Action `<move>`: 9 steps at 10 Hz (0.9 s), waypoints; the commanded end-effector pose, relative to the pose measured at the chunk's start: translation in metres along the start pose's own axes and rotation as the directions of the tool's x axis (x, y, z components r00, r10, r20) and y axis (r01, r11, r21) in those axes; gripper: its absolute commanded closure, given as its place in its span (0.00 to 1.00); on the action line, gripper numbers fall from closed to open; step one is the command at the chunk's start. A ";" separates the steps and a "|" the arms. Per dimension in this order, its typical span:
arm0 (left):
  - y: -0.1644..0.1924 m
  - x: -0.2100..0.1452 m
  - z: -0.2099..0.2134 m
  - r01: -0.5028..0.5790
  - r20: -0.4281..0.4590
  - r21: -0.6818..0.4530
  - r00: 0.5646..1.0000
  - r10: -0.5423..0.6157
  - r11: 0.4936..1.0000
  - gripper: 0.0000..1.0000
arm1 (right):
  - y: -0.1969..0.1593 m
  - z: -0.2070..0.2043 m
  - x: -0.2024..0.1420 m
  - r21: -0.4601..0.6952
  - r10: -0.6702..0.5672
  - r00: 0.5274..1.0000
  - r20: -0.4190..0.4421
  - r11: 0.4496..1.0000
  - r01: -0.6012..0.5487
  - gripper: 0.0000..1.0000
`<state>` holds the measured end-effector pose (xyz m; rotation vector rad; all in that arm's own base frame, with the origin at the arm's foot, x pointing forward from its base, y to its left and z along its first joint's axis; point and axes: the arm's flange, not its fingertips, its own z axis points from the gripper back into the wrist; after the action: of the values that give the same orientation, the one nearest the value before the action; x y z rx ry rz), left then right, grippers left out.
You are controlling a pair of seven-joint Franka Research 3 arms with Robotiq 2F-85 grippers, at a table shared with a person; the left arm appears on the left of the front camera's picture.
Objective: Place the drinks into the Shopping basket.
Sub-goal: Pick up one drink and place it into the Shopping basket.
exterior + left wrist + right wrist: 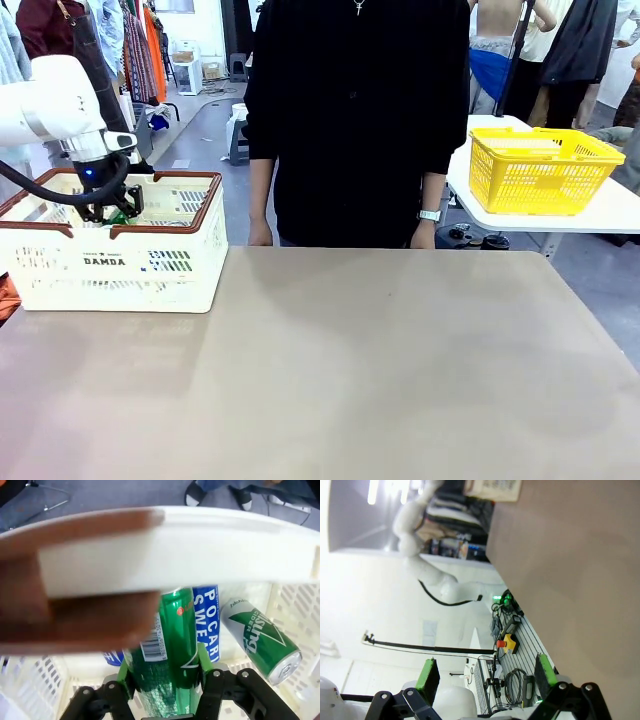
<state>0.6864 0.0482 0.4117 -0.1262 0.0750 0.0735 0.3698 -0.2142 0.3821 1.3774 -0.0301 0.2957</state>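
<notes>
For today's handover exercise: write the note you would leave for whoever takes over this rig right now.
Left gripper: inside the Shopping basket, fingers around a green can; whether it is gripped or just let go I cannot tell.
Right gripper: open, holding nothing, off to the side of the table.
Also in the basket: a Pocari Sweat can and a second green can.
Left to do: release, withdraw the left arm.

cans: two green (172,650) (260,637), one blue-white (206,622), lying | inside cream DAMDA basket (110,265), table's left
</notes>
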 end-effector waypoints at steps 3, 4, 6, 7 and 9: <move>0.002 -0.001 0.014 -0.006 0.027 -0.031 1.000 0.007 0.999 0.00 | 0.004 -0.003 0.000 -0.013 -0.021 1.000 0.003 1.000 0.021 0.00; 0.005 -0.005 0.022 0.007 0.038 -0.057 0.999 -0.004 0.998 0.00 | 0.004 -0.003 0.000 -0.013 -0.021 1.000 0.003 1.000 0.021 0.00; 0.016 -0.030 0.059 0.113 0.058 -0.160 0.993 -0.105 0.981 0.00 | 0.004 -0.003 0.000 -0.013 -0.021 1.000 0.003 1.000 0.021 0.00; 0.025 -0.051 0.087 0.183 0.077 -0.205 0.982 -0.170 0.961 0.00 | 0.004 -0.003 0.000 -0.013 -0.021 1.000 0.003 1.000 0.021 0.00; 0.047 -0.108 0.143 0.337 0.093 -0.381 0.940 -0.328 0.861 0.00 | 0.004 -0.003 0.000 -0.013 -0.021 1.000 0.003 1.000 0.021 0.00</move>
<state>0.6196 0.0901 0.5462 -0.4159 -0.0314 -0.1899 0.3699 -0.2141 0.3819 1.3776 -0.0295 0.2956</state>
